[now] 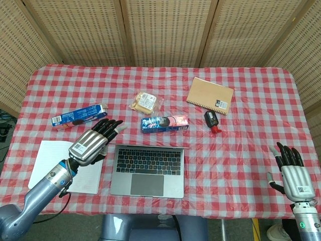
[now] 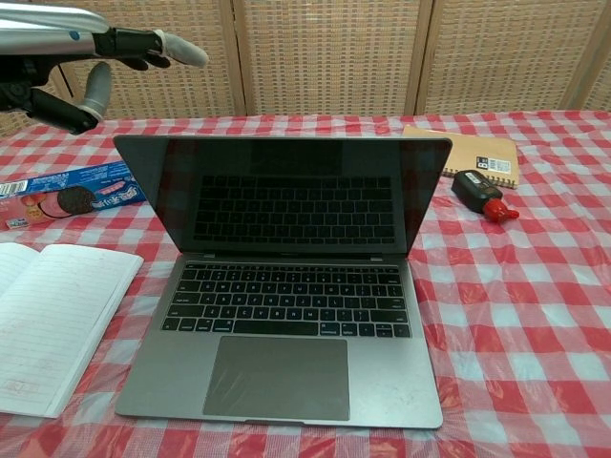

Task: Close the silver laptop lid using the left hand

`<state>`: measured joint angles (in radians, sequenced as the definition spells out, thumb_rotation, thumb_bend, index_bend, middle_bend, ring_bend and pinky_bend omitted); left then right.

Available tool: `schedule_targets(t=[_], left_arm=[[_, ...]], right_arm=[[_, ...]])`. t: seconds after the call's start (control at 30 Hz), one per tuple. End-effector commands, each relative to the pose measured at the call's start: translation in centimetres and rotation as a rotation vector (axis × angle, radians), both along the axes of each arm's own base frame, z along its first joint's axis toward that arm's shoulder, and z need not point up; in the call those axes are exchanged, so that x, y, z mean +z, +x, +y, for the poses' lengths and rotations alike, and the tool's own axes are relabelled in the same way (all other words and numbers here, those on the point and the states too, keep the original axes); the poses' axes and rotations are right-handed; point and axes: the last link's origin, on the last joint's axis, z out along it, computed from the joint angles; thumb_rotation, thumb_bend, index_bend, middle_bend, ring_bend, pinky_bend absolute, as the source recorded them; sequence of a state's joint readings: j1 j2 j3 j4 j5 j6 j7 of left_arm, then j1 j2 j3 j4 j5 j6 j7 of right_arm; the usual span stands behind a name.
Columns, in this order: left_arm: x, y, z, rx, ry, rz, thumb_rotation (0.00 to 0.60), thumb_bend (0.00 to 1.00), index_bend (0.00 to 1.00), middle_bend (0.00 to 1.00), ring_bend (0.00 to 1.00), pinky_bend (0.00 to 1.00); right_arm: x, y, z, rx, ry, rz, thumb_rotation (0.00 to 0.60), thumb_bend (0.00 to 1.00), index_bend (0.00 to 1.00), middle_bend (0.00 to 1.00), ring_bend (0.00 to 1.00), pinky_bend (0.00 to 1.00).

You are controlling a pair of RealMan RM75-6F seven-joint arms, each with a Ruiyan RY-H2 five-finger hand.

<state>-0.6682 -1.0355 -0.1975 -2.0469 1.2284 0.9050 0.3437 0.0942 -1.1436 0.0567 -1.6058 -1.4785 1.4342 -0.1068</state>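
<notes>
While the silver laptop [image 1: 148, 163] sits open at lower centre of the head view, the left robot hand [image 1: 93, 144] hovers just left of its lid, fingers spread, holding nothing; the right robot hand [image 1: 292, 171] waits spread at lower right. In the chest view, the left robot hand's fingers [image 2: 181, 50] reach in at upper left above the upright lid [image 2: 284, 196].

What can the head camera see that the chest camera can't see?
Only the head view shows the right hand, the cheese crackers and the cookie pack behind the laptop. Only the chest view shows the laptop's dark screen facing it. Both show the left hand, the silver laptop, the open notebook, the blue cookie box, the tan notebook and the small black bottle.
</notes>
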Motion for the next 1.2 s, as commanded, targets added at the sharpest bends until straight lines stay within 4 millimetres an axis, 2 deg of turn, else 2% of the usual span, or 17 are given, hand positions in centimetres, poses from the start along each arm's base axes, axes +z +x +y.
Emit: schedule_targets(t=[0.03, 0.17, 0.47, 0.93, 1.2], left_arm=[[-0.6, 0.8, 0.4, -0.002, -0.005, -0.002, 0.6, 1.0, 0.06, 0.0, 0.01, 0.12], [-1.0, 1.4, 0.9, 0.004, 0.0, -0.026, 0.6, 1.0, 0.12, 0.0, 0.06, 0.21], [-2.6, 2.3, 1.0, 0.006, -0.047, -0.014, 0.6, 1.0, 0.22, 0.09, 0.11, 0.21], [-3.5, 3.0, -0.4, -0.025, -0.092, 0.025, 0.6, 1.0, 0.31, 0.14, 0.15, 0.24], [-3.9, 3.2, -0.9, -0.025, -0.116, 0.024, 0.6, 1.0, 0.32, 0.16, 0.17, 0.28]], right_arm=[[0.0, 0.0, 0.0, 0.002, 0.0, 0.0, 0.6, 0.64, 0.0, 0.0, 0.0, 0.0], [-0.1, 0.1, 0.0, 0.004, 0.006, -0.003, 0.6, 0.64, 0.0, 0.0, 0.0, 0.0], [-0.1, 0.0, 0.0, 0.001, 0.009, -0.007, 0.6, 0.66, 0.0, 0.0, 0.0, 0.0], [-0.1, 0.0, 0.1, 0.007, 0.01, -0.01, 0.6, 0.67, 0.0, 0.0, 0.0, 0.0], [-0.2, 0.1, 0.1, 0.006, 0.013, -0.007, 0.6, 0.68, 0.0, 0.0, 0.0, 0.0]])
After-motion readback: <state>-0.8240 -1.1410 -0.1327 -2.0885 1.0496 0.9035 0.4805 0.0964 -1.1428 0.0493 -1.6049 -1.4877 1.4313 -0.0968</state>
